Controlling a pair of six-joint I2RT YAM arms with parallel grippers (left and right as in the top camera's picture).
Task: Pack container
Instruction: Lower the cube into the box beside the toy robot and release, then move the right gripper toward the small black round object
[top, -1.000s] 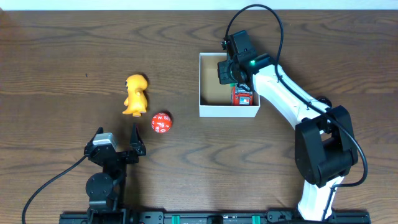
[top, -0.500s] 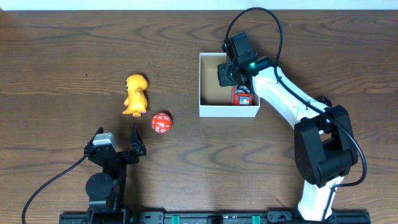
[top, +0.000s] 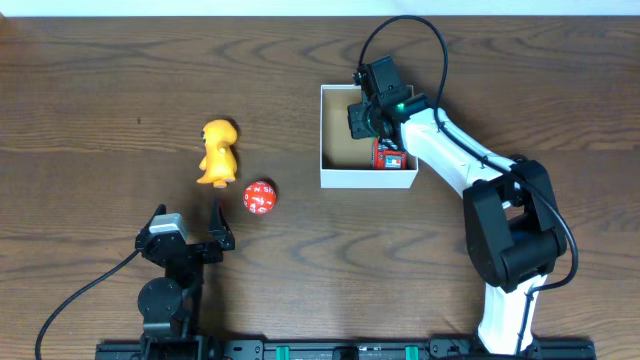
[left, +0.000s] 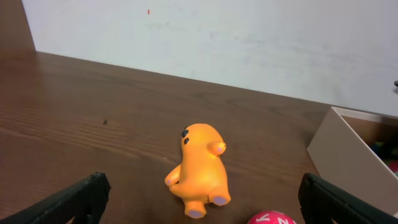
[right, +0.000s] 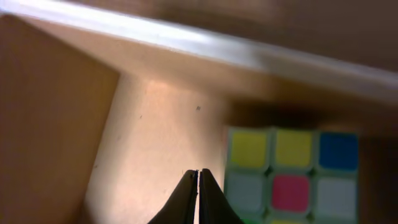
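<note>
The container (top: 340, 178), a white-walled square box with a brown inside, stands right of the table's middle. My right gripper (top: 362, 120) is down inside it, shut on nothing, its tips (right: 198, 173) just over the brown floor (right: 155, 143). A colour-tiled puzzle cube (right: 292, 171) lies right beside them; from overhead the gripper hides it. An orange toy figure (top: 218, 152) and a red ball with white letters (top: 260, 197) lie on the wood to the left. My left gripper (top: 190, 238) rests open near the front edge, facing the orange figure (left: 199, 168) and the ball (left: 270, 219).
The container's near wall (left: 339, 155) shows at the right of the left wrist view. The right arm (top: 470, 160) reaches in over the container's right wall. A white wall (left: 217, 43) runs behind the table's far edge.
The right arm's elbow has swung a little toward the left, with the gripper staying inside the container. The left arm and the toys have not moved.
</note>
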